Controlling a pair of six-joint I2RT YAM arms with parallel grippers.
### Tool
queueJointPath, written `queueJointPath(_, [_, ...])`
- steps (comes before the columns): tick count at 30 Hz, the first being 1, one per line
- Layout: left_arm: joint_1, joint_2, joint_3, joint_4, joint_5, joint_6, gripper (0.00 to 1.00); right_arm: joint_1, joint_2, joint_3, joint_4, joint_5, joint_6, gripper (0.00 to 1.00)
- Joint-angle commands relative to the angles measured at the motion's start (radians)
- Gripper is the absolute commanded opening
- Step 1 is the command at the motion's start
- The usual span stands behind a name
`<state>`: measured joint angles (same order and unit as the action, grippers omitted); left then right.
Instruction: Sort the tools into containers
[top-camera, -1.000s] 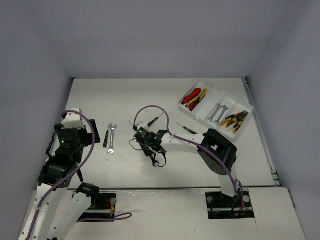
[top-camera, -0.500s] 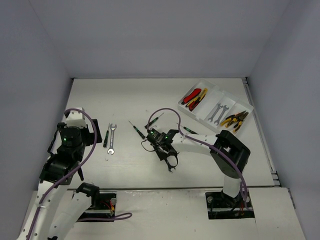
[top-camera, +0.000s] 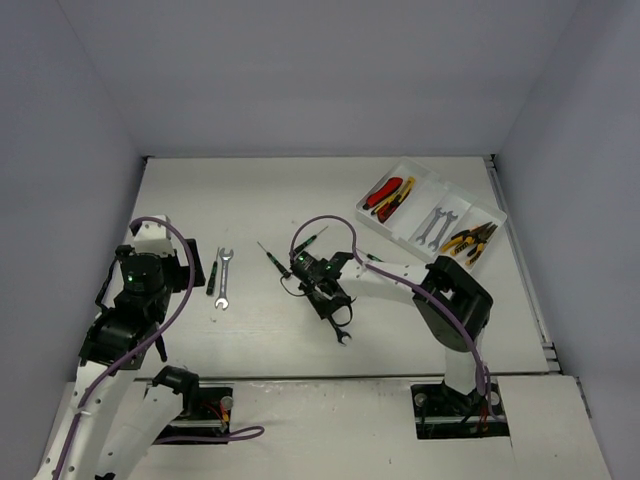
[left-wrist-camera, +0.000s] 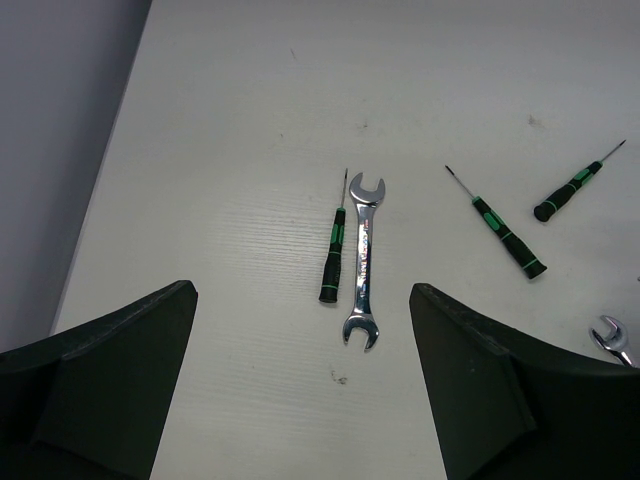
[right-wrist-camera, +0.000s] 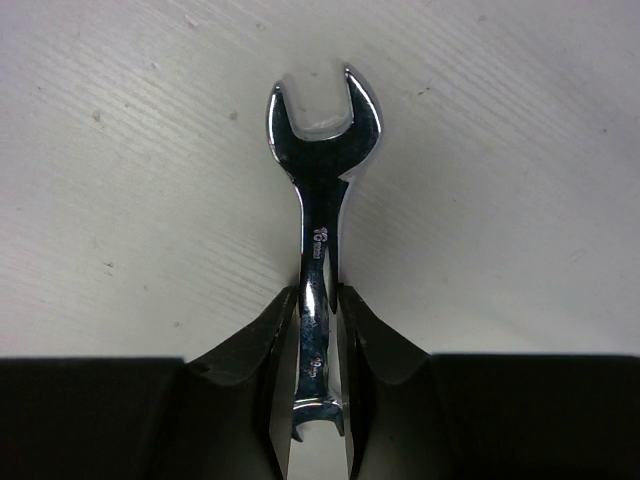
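My right gripper (top-camera: 334, 316) (right-wrist-camera: 318, 300) is shut on the shaft of a silver open-end wrench (right-wrist-camera: 320, 200) (top-camera: 342, 337), low over the middle of the table. The wrench's free head points ahead of the fingers. My left gripper (top-camera: 170, 262) (left-wrist-camera: 300, 290) is open and empty above the left side. Beyond it lie another wrench (left-wrist-camera: 362, 262) (top-camera: 222, 277) and a black-green screwdriver (left-wrist-camera: 333, 245) side by side. More screwdrivers lie mid-table (top-camera: 272, 258) (top-camera: 308, 240) (top-camera: 375, 257). The white tray (top-camera: 408, 222) at the far right holds knives (top-camera: 388, 195), wrenches (top-camera: 433, 225) and pliers (top-camera: 468, 240) in separate compartments.
Grey walls close in the table on the left, back and right. One tray compartment between the knives and wrenches shows nothing in it. The right arm's purple cable (top-camera: 325, 222) loops over the mid-table screwdrivers.
My right gripper has moved right and toward the near edge with the wrench, uncovering the screwdriver at mid-table. The left arm has barely moved.
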<state>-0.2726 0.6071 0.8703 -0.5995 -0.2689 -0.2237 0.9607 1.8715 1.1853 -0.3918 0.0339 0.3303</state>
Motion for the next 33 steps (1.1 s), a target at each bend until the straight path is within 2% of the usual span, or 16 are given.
queueJointPath(1, [0.009, 0.014, 0.018, 0.061, 0.004, 0.001, 0.85, -0.010, 0.107, -0.038, -0.077, -0.024, -0.038, 0.11])
queueJointPath(4, [0.009, 0.014, 0.016, 0.061, 0.003, 0.001, 0.85, -0.018, 0.124, -0.025, -0.075, -0.025, -0.045, 0.00])
queueJointPath(9, [0.009, 0.015, 0.017, 0.060, 0.003, 0.001, 0.85, -0.052, 0.067, 0.013, -0.075, 0.043, -0.023, 0.00])
queueJointPath(13, [0.009, 0.014, 0.016, 0.061, 0.002, 0.001, 0.85, -0.127, -0.053, 0.054, -0.074, 0.108, 0.005, 0.00])
queueJointPath(17, [0.009, 0.014, 0.016, 0.060, 0.002, 0.001, 0.85, -0.270, -0.148, 0.084, -0.073, 0.142, 0.023, 0.00])
queueJointPath(24, [0.010, 0.016, 0.016, 0.060, 0.005, 0.002, 0.85, -0.622, -0.225, 0.171, -0.050, 0.102, 0.031, 0.00])
queueJointPath(27, [0.010, 0.019, 0.016, 0.061, 0.005, 0.003, 0.85, -0.789, -0.192, 0.208, -0.028, 0.076, 0.049, 0.00])
queueJointPath(33, [0.010, 0.045, 0.016, 0.060, 0.045, 0.007, 0.85, -0.963, -0.064, 0.281, 0.043, 0.015, 0.086, 0.00])
